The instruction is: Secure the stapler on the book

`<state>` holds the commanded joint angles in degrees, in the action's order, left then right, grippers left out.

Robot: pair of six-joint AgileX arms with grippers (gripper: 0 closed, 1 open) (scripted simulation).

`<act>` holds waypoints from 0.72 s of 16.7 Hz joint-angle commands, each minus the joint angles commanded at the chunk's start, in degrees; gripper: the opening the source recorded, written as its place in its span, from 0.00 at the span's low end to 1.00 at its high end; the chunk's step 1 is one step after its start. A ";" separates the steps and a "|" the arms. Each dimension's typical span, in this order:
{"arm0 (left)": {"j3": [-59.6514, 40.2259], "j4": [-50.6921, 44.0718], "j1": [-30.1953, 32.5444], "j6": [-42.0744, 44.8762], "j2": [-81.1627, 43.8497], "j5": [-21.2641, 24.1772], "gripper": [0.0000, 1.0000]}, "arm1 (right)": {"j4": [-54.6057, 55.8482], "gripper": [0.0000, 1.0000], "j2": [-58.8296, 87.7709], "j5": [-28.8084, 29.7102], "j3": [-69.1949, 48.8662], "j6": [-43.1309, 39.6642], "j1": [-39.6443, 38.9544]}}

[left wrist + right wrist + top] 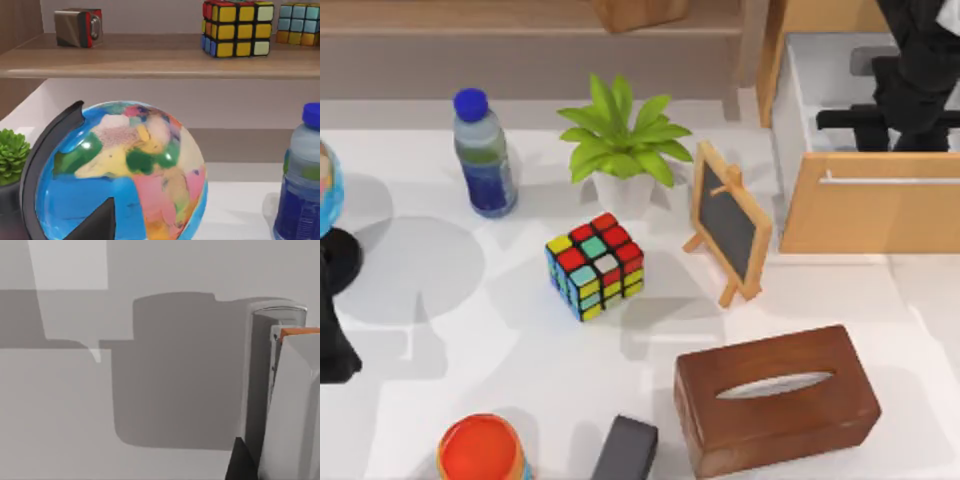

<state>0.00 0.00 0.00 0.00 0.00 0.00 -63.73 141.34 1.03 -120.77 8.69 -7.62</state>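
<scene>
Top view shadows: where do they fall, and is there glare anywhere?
Top view: soft shadows spread left of the bottle and Rubik's cube over the table. Left wrist view: a small highlight on the globe. Right wrist view: a broad grey shadow, no glare.

Bright, even light over my white table (520, 380); soft grey shadows pool left of things. The globe (130, 175) shows glare, perhaps from above.

Home study desk, globe (120, 175), potted plant (620, 140), wooden shelf (150, 57), tissue box (775, 400)
</scene>
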 joint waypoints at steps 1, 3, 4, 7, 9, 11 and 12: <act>0.00 0.00 0.00 0.00 0.00 0.00 1.00 | 0.00 0.00 0.00 0.00 0.00 0.00 0.00; 0.00 0.00 0.00 0.00 0.00 0.00 1.00 | 0.00 0.00 0.00 0.00 0.00 0.00 0.00; 0.00 0.00 0.00 0.00 0.00 0.00 1.00 | 0.00 0.00 0.00 0.00 0.00 0.00 0.00; 0.00 0.00 0.00 0.00 0.00 0.00 1.00 | -0.01 0.00 -0.05 -0.02 0.00 0.06 0.07; 0.00 0.00 0.00 0.00 0.00 0.00 1.00 | -0.26 0.00 -1.33 -0.02 0.16 -0.77 -0.05; 0.00 0.00 0.00 0.00 0.00 0.00 1.00 | -0.51 0.00 -3.33 -0.11 1.41 -2.54 -0.19; 0.00 0.00 0.00 0.00 0.00 0.00 1.00 | -0.49 0.00 -4.65 -0.23 2.26 -3.70 -0.24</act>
<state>0.00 0.00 0.00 0.00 0.00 0.00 -64.22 136.69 0.79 -118.51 4.99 -7.86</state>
